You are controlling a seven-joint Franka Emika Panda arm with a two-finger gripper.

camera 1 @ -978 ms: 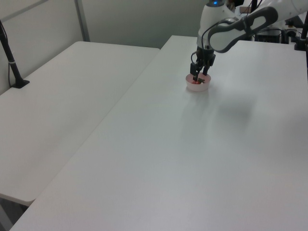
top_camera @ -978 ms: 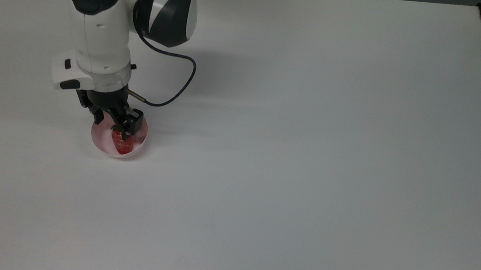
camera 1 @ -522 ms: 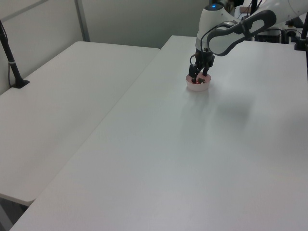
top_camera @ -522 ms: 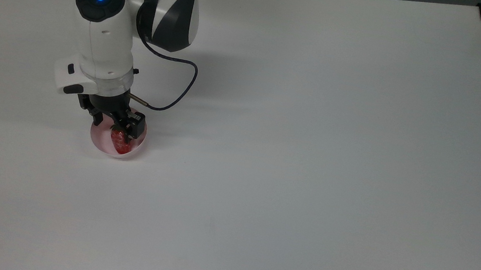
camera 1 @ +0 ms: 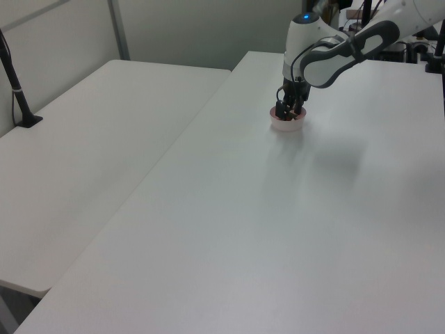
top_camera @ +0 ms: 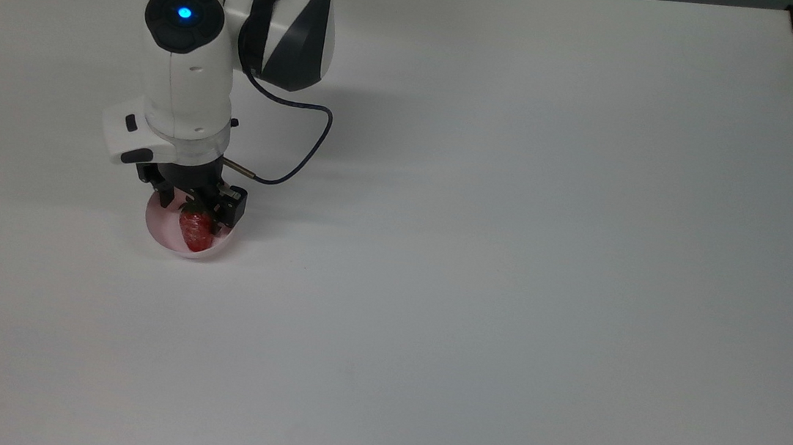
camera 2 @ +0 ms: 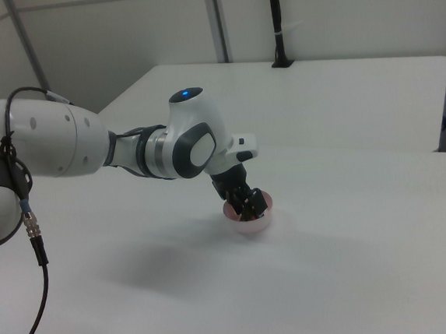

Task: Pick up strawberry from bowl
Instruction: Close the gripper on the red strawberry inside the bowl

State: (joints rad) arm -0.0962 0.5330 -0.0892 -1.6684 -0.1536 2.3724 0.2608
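Claw [top_camera: 196,210] is reaching down into the bowl [top_camera: 161,233], fingers spread wide around the strawberry's [top_camera: 196,232] capped end. Strawberry is lying inside the bowl on the white table [top_camera: 510,264].

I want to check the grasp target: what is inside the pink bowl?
A red strawberry lies inside the bowl. The pincer reaches in over its upper end, covering that end and the part of the bowl floor beneath.

I'm working in a lab or test room: 2 plain white tables [camera 1: 104,160] pushed side by side, bare grey partition walls [camera 2: 335,16] with metal posts, and a black clamp-on stand [camera 1: 17,87] at a table edge.
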